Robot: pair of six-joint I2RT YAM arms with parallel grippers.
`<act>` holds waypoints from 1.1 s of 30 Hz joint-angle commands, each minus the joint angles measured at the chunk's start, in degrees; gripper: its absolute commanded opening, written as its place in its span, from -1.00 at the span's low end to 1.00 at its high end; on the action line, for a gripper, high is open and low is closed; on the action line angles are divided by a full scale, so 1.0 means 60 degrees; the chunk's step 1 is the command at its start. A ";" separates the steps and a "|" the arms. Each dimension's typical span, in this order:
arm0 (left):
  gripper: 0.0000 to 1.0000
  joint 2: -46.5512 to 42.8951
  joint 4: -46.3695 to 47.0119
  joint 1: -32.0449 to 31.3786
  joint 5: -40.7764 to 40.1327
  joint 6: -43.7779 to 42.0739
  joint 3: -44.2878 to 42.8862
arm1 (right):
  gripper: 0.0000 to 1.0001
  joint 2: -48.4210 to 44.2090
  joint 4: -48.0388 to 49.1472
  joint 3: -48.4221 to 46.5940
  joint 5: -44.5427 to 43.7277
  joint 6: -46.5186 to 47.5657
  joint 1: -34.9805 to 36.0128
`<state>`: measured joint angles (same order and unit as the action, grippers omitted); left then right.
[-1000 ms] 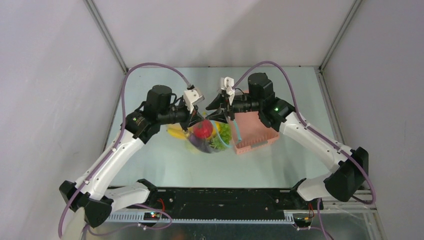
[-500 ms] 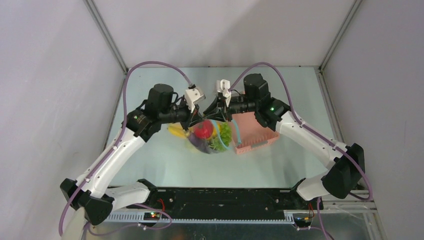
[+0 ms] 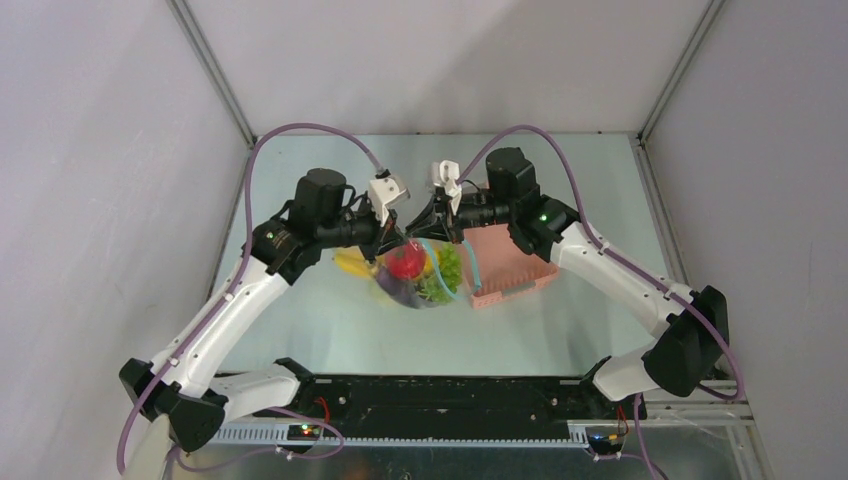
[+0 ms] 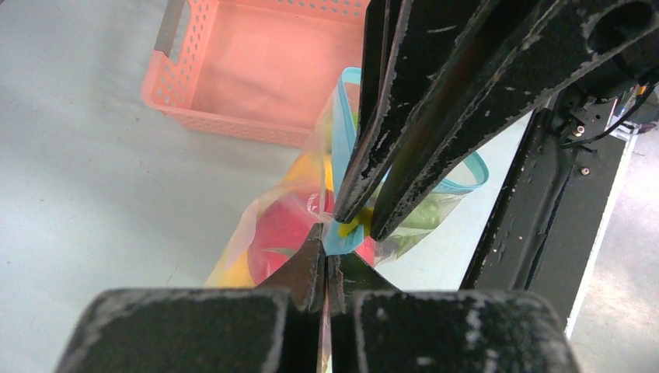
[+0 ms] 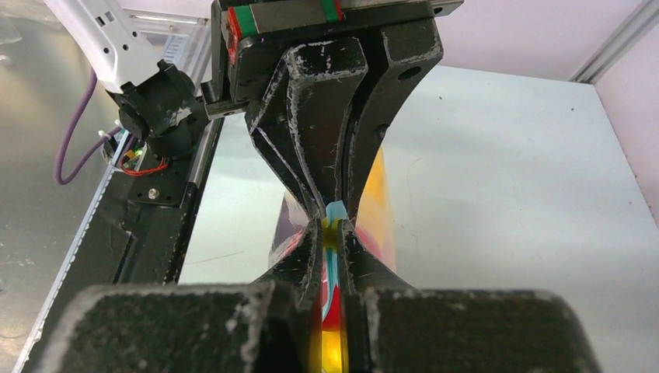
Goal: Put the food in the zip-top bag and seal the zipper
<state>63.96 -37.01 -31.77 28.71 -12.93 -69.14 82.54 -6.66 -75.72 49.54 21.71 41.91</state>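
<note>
The clear zip-top bag [image 3: 420, 290] hangs just above the table centre, filled with food: a red round fruit [image 3: 405, 262], a yellow banana [image 3: 350, 263] and green pieces [image 3: 448, 268]. My left gripper [image 3: 402, 243] is shut on the bag's top corner; in the left wrist view its tips [image 4: 326, 235] pinch the clear plastic right below the light blue zipper [image 4: 346, 109]. My right gripper [image 3: 425, 237] meets it tip to tip, and in the right wrist view [image 5: 332, 228] it is shut on the blue zipper [image 5: 336, 211]. Beyond that, the zipper still bows open in a loop [image 4: 474, 172].
An empty pink plastic basket [image 3: 512, 262] stands just right of the bag, under the right wrist. The black base rail [image 3: 450, 395] runs along the near edge. Grey walls and metal frame posts enclose the table on three sides.
My right gripper has closed from half open onto the zipper and shifted slightly left, up against the left gripper's tips. The left arm and the bag have stayed put.
</note>
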 commanded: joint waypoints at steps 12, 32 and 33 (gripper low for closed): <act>-1.00 -0.0216 0.0965 -0.0102 0.0351 0.0426 -0.0555 | -0.47 -0.0046 -0.0567 -0.0022 -0.1586 0.0611 0.0753; -1.00 -0.0667 0.1376 -0.0083 0.0250 0.0497 -0.0029 | -0.88 -0.0132 -0.1977 -0.0015 -0.2272 0.0314 0.0719; -1.00 -0.0659 0.1360 -0.0093 0.0282 0.0484 -0.0025 | -0.88 -0.0140 -0.2031 -0.0011 -0.2351 0.0286 0.0712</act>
<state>63.20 -37.28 -31.92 28.69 -10.96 -67.99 82.28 -10.98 -75.75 38.65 24.49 46.28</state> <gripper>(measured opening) 0.005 0.151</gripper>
